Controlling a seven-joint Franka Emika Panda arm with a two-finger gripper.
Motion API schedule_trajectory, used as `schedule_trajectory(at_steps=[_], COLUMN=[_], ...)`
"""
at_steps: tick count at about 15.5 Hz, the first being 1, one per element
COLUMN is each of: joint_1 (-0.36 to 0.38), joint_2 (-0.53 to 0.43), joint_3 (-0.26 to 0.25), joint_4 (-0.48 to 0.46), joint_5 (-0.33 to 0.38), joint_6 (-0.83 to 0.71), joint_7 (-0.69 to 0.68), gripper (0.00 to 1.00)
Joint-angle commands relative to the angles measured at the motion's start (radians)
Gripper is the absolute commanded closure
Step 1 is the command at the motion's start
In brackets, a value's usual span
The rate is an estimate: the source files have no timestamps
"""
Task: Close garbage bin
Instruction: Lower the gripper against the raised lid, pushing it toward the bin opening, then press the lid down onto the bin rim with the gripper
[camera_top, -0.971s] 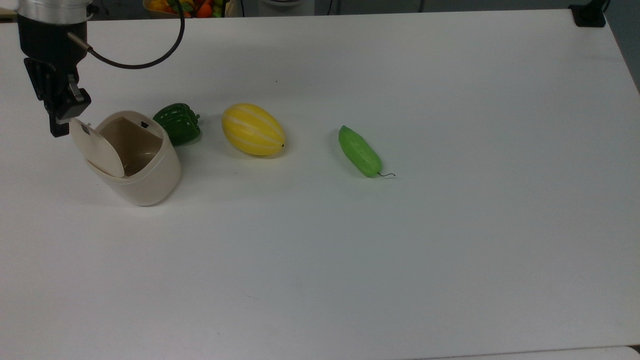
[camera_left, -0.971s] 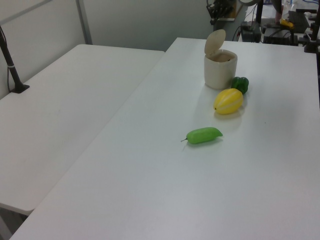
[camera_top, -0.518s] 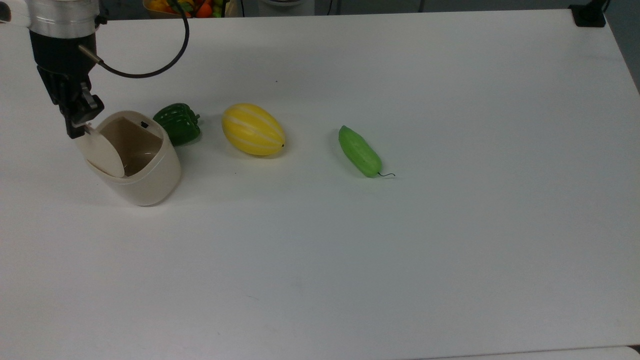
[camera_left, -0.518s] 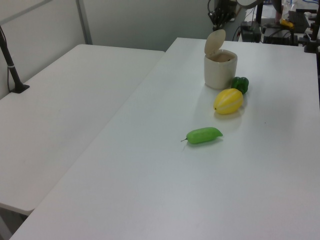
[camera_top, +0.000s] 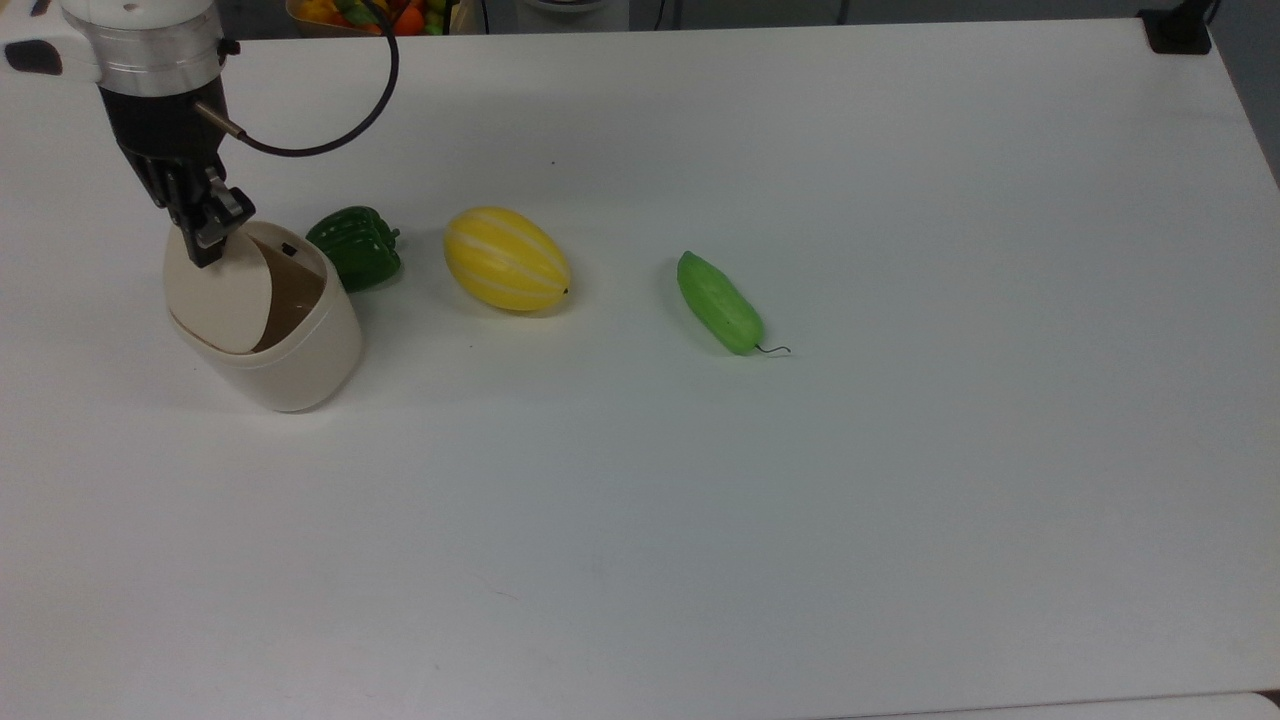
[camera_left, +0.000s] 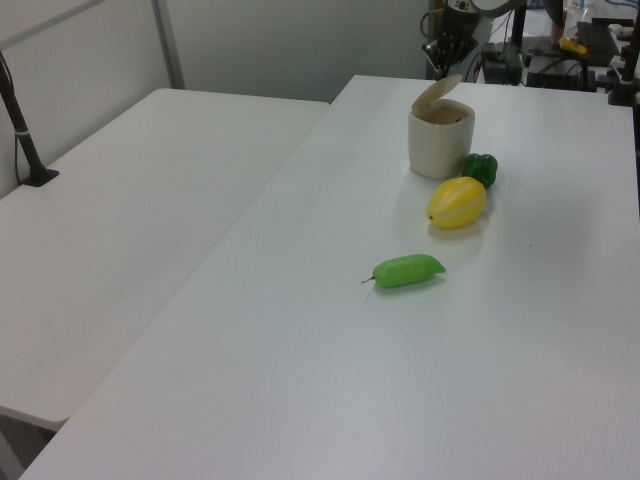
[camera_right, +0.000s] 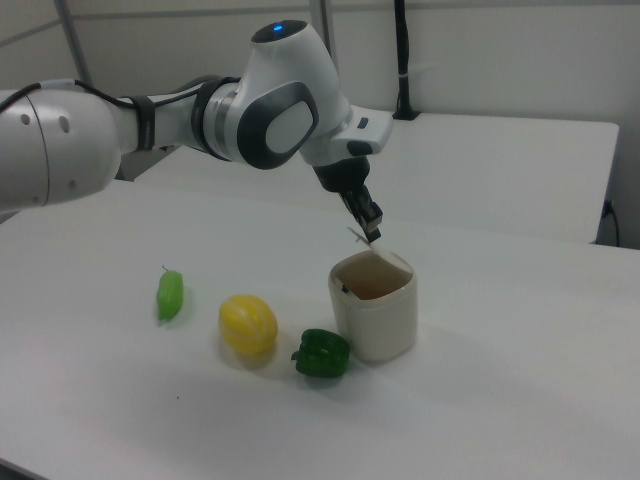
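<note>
The cream garbage bin (camera_top: 300, 350) stands at the top view's left on the white table (camera_top: 800, 500). Its hinged lid (camera_top: 215, 292) leans partway over the opening, so a gap of dark interior still shows on the lid's right. My gripper (camera_top: 205, 238) hangs just above the lid's upper edge with its fingers shut, touching or almost touching that edge. In the left view the bin (camera_left: 440, 145) has its lid (camera_left: 437, 89) slanted below the gripper (camera_left: 441, 62). In the right view the gripper (camera_right: 371, 229) points down at the bin (camera_right: 378, 318).
A green pepper (camera_top: 355, 248) sits right beside the bin, then a yellow melon (camera_top: 506, 258) and a green cucumber (camera_top: 718, 302) in a row toward the top view's right. A bowl of fruit (camera_top: 370, 12) and a black clamp (camera_top: 1178, 30) sit at the far edge.
The gripper has moved toward the top view's right, over the bin. The lid has tipped from nearly upright to leaning over the opening.
</note>
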Motion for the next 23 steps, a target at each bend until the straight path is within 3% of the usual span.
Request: schedule_trajectory(at_steps=[1,23], joint_1=[0.018,0.055], joint_2=[-0.008,0.052], joint_3=[-0.001,-0.002], joint_4=[-0.033,-0.062], joint_5=[0.019,0.019], joint_6=[-0.026,-0.034], joint_7=[-0.031,-0.023], gripper=[1.0,1.0])
